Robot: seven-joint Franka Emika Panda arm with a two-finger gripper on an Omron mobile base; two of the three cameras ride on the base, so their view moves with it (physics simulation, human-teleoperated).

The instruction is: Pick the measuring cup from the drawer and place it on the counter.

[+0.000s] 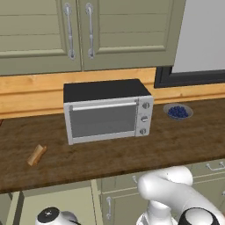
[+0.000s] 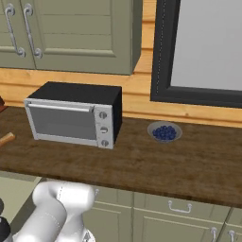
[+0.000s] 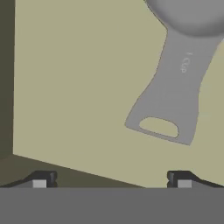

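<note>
Sage-green wall cabinets [image 1: 79, 30] hang above the dark wood-grain counter [image 1: 176, 140], which is backed by a lighter wooden strip. From the left base view, a silver toaster oven [image 1: 107, 112] is seen standing against that strip, with a small bowl of blueberries [image 1: 178, 111] just to its right and a tan wooden stick [image 1: 37, 154] lying on the counter well to its left. The arm is bent low below the counter edge, presumably because the hand is reaching down toward the drawer.

From the right base view, the same toaster oven [image 2: 75, 116] and bowl of blueberries [image 2: 164, 132] are shown, and a broad bare stretch of counter [image 2: 156, 170] lies in front of them, which is judged to leave ample room for setting something down.

From the hand view, the pale floor of the drawer [image 3: 74, 78] is looked down upon. The measuring cup [image 3: 175, 74] lies flat on it, bowl toward the top of the picture and the flat handle with its hole pointing toward the gripper [image 3: 111, 180]. The fingers [image 3: 41, 180] are spread wide, nothing is held between them, and the cup is not yet touched. The wide spread is judged to be preparation for straddling the handle; a descent and a shift toward the cup appear to be needed first.
</note>
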